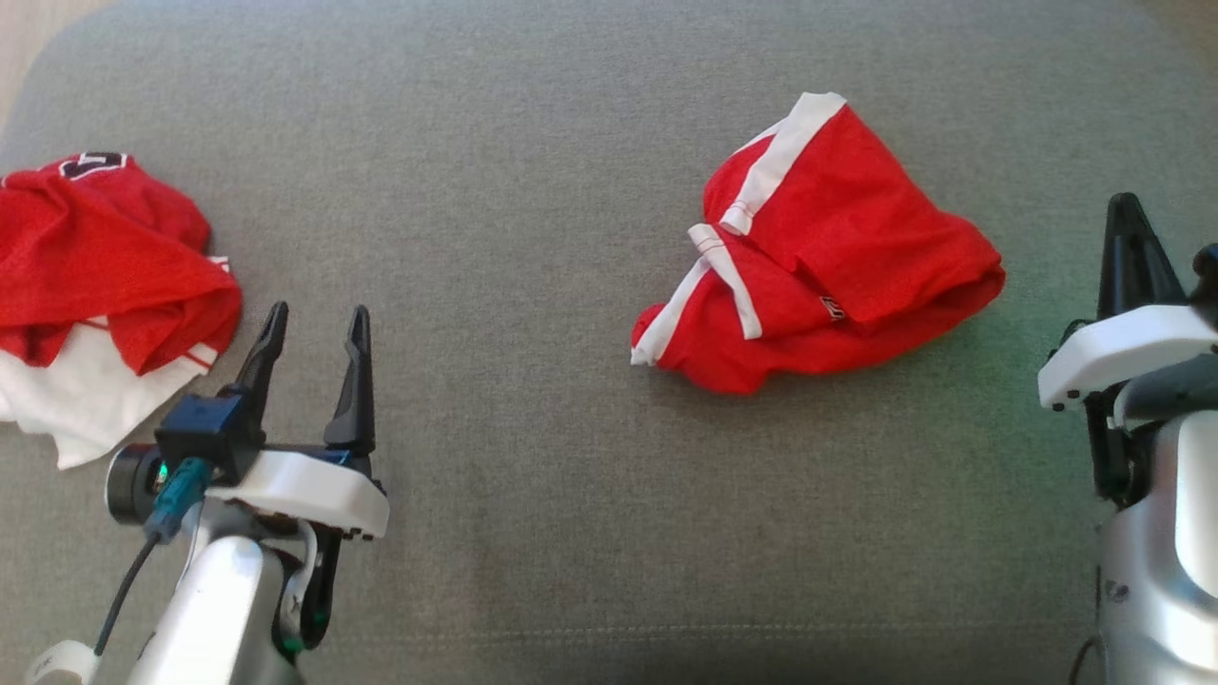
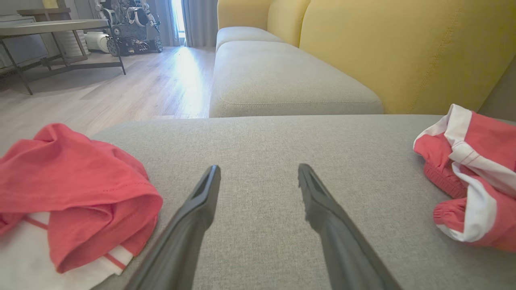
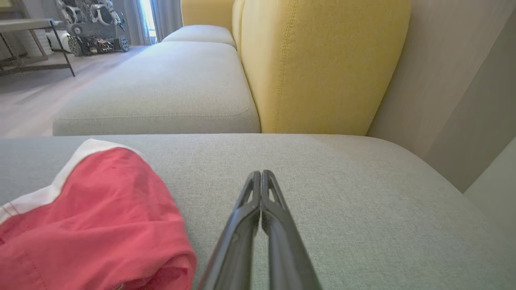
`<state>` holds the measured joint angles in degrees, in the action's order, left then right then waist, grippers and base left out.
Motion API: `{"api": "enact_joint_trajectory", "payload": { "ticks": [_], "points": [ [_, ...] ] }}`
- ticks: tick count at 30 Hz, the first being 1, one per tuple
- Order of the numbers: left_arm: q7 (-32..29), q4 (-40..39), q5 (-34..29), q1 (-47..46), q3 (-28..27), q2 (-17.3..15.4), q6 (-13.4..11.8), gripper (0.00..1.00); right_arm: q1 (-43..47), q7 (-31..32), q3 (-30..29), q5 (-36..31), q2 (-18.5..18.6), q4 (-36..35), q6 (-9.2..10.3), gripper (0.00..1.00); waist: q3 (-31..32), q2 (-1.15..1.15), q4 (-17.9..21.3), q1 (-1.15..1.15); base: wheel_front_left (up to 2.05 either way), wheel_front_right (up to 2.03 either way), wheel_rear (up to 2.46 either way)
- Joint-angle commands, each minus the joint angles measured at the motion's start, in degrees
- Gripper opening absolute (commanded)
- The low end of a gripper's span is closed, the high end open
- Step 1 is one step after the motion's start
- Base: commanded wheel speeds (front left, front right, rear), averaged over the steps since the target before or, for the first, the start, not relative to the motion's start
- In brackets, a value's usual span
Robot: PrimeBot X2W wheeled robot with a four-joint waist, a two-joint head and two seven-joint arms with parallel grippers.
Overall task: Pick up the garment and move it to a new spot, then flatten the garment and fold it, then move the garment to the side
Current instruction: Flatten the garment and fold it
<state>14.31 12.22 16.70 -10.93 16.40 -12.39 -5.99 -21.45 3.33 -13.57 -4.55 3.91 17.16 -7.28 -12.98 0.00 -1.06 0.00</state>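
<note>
Two garments lie on one grey seat cushion [image 1: 523, 190], and two tools stand over its near edge.

The first garment is a pair of red shorts [image 1: 837, 247] with white trim, bunched and partly doubled over itself. It sits right of the cushion's middle, towards the far edge, with one white-banded hem pointing at the far right corner. The second is a red and white shirt [image 1: 95, 257], crumpled at the cushion's left edge, red cloth heaped on top and white cloth spilling out toward the near side. The two garments are well apart, with bare grey fabric between them.

The left tool [image 1: 319, 314] stands by the near left part of the cushion, just beside the shirt but not touching it. Its two dark fingers are spread apart with nothing between them; the left wrist view shows bare cushion in the gap [image 2: 259, 169], the shirt [image 2: 72, 185] off to one side and the shorts [image 2: 483, 161] off to the other.

The right tool [image 1: 1128, 214] is at the cushion's right edge, near the shorts and clear of them. Its two fingers are pressed together and hold nothing, as the right wrist view shows [image 3: 261, 174], with the shorts [image 3: 100, 209] lying beside them.

Beyond this cushion two more grey seat cushions [image 2: 282, 76] run in a row along a yellow backrest [image 2: 403, 52].
</note>
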Motion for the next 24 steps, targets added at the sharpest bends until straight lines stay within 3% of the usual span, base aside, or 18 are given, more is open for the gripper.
{"api": "enact_joint_trajectory", "payload": {
  "ticks": [1,2,3,24],
  "points": [
    [0.68,-1.86,-0.67,-1.87,-2.48,-1.16,0.18,1.0,-0.12,-0.96,1.25,1.11,-0.52,-2.42,-0.21,0.03,0.37,0.0,0.38,0.0,0.0,0.0,0.0],
    [0.68,-1.83,-0.7,-1.77,-2.58,-1.18,0.21,1.0,0.14,-1.47,1.53,1.74,-0.62,-2.65,-0.21,0.44,0.54,0.0,0.57,0.0,0.0,0.0,0.0],
    [0.68,-1.78,-0.75,-1.69,-2.62,-1.17,0.24,1.0,0.46,-1.87,2.02,2.66,-0.71,-2.84,-0.21,1.0,0.77,0.0,0.71,0.0,0.0,0.0,0.0],
    [0.54,-1.04,0.39,5.25,-2.92,-0.96,-0.47,1.0,16.93,-5.37,16.98,11.26,-1.02,-15.12,-0.21,1.0,9.83,0.0,2.51,0.0,0.0,0.0,0.0]
  ]
}}
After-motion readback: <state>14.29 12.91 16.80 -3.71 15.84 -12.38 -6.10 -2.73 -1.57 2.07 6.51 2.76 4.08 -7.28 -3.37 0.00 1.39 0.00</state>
